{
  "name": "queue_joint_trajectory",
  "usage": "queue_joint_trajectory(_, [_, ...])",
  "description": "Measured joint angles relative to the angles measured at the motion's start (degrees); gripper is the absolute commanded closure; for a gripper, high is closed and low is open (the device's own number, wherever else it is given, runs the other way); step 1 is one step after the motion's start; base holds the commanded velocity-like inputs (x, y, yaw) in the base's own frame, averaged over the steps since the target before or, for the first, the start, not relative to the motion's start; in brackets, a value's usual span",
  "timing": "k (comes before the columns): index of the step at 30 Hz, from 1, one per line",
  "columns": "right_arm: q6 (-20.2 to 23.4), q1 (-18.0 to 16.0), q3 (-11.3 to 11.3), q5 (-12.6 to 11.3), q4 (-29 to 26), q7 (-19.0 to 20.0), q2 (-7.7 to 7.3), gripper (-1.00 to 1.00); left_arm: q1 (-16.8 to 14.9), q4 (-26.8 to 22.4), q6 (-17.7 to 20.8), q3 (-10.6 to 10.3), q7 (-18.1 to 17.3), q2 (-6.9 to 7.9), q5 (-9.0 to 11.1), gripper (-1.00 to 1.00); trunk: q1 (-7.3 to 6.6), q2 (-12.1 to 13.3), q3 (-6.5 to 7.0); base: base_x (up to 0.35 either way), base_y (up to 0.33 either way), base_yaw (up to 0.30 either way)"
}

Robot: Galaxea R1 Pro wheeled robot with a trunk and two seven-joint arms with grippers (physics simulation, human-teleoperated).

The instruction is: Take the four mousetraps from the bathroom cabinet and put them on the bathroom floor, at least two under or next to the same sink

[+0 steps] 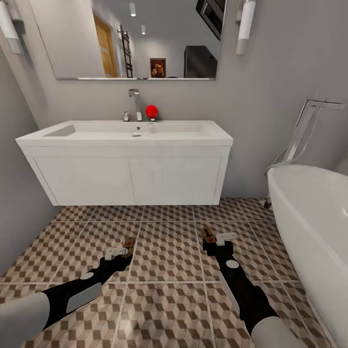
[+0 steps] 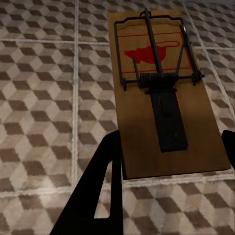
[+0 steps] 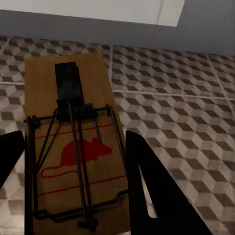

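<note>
Each of my grippers holds a mousetrap well above the bathroom floor [image 1: 169, 299], in front of the sink [image 1: 135, 133]. The left gripper [image 1: 123, 252] is shut on a brown mousetrap [image 1: 129, 244]. In the left wrist view this mousetrap [image 2: 161, 98] shows its wire bar and red mouse print, its sides clamped by the left gripper [image 2: 169, 156]. The right gripper [image 1: 212, 240] is shut on another mousetrap [image 1: 208, 234]. In the right wrist view that mousetrap [image 3: 73, 147] sits inside the right gripper [image 3: 73, 176], over the cube-patterned tiles. The cabinet is out of view.
A white wall-hung vanity [image 1: 130, 179] carries the sink, with open floor beneath it. A faucet [image 1: 136, 104] and a red ball [image 1: 152, 111] sit on its top. A white bathtub [image 1: 314, 217] stands at the right, a grey wall [image 1: 19, 203] at the left.
</note>
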Motion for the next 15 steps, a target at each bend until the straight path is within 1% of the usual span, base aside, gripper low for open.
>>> queue_joint_trajectory(11, [0.0,0.0,0.0,0.0,0.0,-0.1,0.00,1.00,0.0,-0.6,0.0,0.0,0.0,-0.08,0.0,1.00,2.42,-4.4,-2.98,0.000,0.000,0.000])
queue_joint_trajectory(15, [0.0,0.0,0.0,0.0,0.0,-0.1,0.00,1.00,0.0,-0.6,0.0,0.0,0.0,-0.09,0.0,1.00,2.53,-4.5,-4.23,0.000,0.000,0.000])
